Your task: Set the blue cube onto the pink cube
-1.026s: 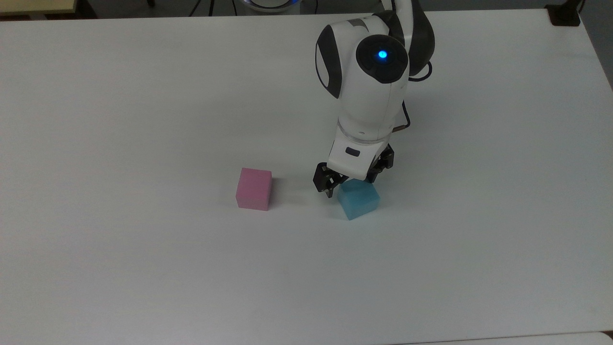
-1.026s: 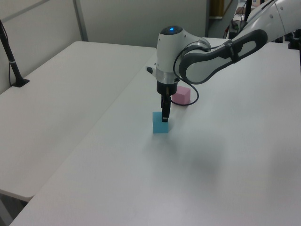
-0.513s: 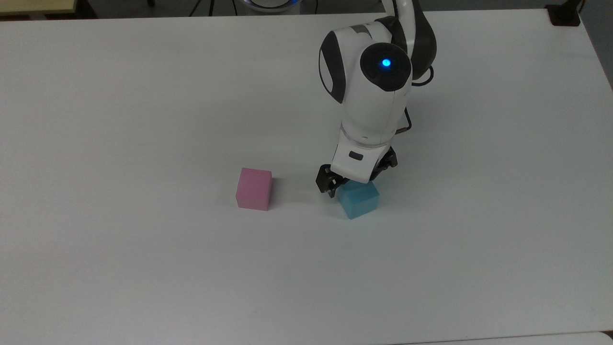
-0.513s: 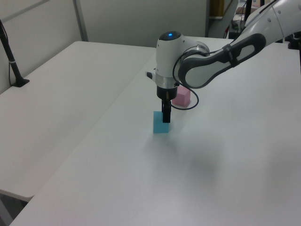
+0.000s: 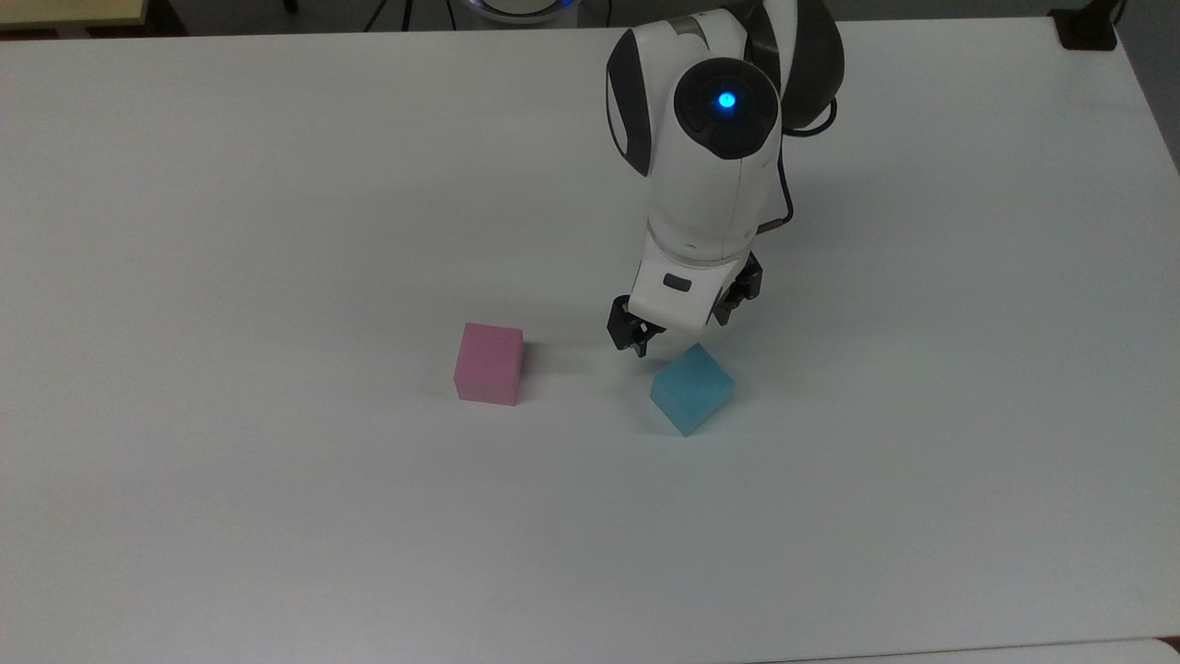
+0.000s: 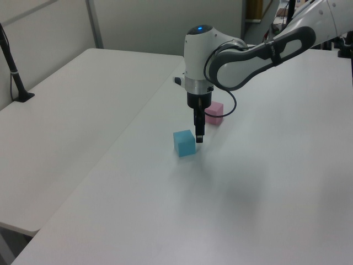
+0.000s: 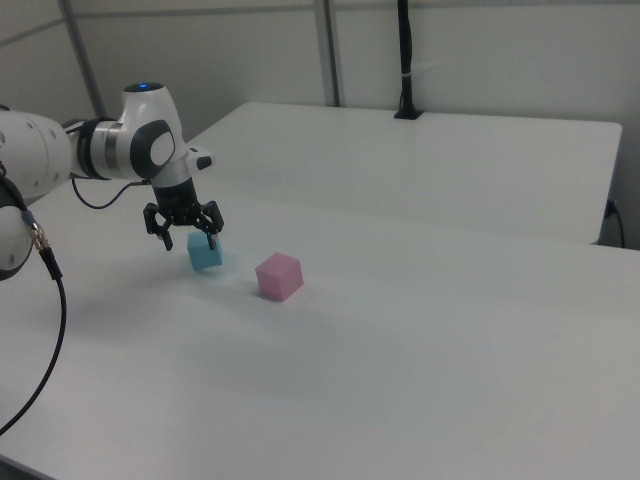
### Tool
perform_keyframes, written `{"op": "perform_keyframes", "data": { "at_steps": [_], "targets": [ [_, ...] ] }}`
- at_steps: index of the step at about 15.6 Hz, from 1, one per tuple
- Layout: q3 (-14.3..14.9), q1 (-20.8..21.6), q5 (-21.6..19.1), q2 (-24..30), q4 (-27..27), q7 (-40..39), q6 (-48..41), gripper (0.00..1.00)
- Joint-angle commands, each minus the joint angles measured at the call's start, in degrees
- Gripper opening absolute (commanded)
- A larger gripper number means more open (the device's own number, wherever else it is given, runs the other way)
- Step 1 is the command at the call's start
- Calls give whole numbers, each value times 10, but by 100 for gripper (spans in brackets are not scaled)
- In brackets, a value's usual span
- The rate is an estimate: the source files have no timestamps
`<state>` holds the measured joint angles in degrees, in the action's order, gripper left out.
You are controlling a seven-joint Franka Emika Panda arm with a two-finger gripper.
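I see my gripper with its fingers spread and nothing between them, hanging just above the blue cube, at the edge nearer the arm. The blue cube sits on the white table, turned corner-on in the top view. The pink cube rests on the table to the top view's left, near it but apart

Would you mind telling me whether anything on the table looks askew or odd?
The blue cube sits turned corner-on in the top view, unlike the squarely set pink cube. It rests on the table, with the open gripper just above and beside it, holding nothing.
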<state>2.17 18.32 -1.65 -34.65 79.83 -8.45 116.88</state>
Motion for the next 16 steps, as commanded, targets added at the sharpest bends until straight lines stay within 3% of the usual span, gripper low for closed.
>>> {"op": "perform_keyframes", "data": {
  "at_steps": [1,13,14,15,16],
  "targets": [
    [5,6,-12,-1,9,-10,5,100],
    [7,9,9,-46,-3,-4,139,100],
    [8,11,11,-50,-3,-2,143,94],
    [7,12,16,-51,-2,-2,145,77],
    [7,12,19,-49,-1,2,144,41]
  ]
}}
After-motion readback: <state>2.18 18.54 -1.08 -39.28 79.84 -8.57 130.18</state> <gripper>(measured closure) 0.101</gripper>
